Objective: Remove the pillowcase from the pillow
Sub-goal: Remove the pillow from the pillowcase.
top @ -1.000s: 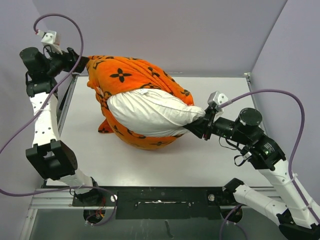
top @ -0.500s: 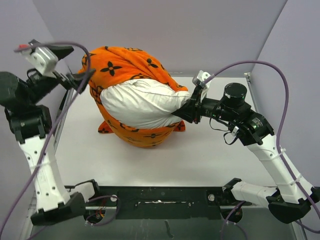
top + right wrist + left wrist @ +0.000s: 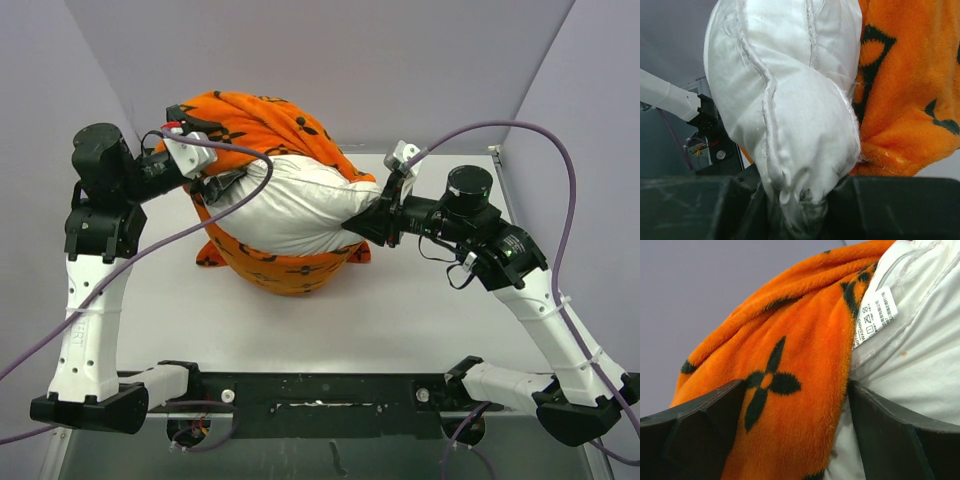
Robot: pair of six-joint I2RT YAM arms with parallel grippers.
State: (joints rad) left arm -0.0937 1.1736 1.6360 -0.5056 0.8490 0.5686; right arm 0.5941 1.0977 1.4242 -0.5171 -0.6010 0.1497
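Plush orange pillowcase (image 3: pixel 805 325) handles soft, light; my spread left pincer (image 3: pixel 796 387) should take its hem; right pincer (image 3: pixel 797 200) pinches pillow (image 3: pixel 785 100) corner.

White arms (image 3: pixel 85 320), black joints (image 3: pixel 100 152), purple cables (image 3: pixel 490 123)

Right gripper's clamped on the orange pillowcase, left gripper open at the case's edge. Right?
No. The right gripper is clamped on a corner of the white pillow, not the pillowcase, as the right wrist view shows. The left gripper is open at the case's edge.
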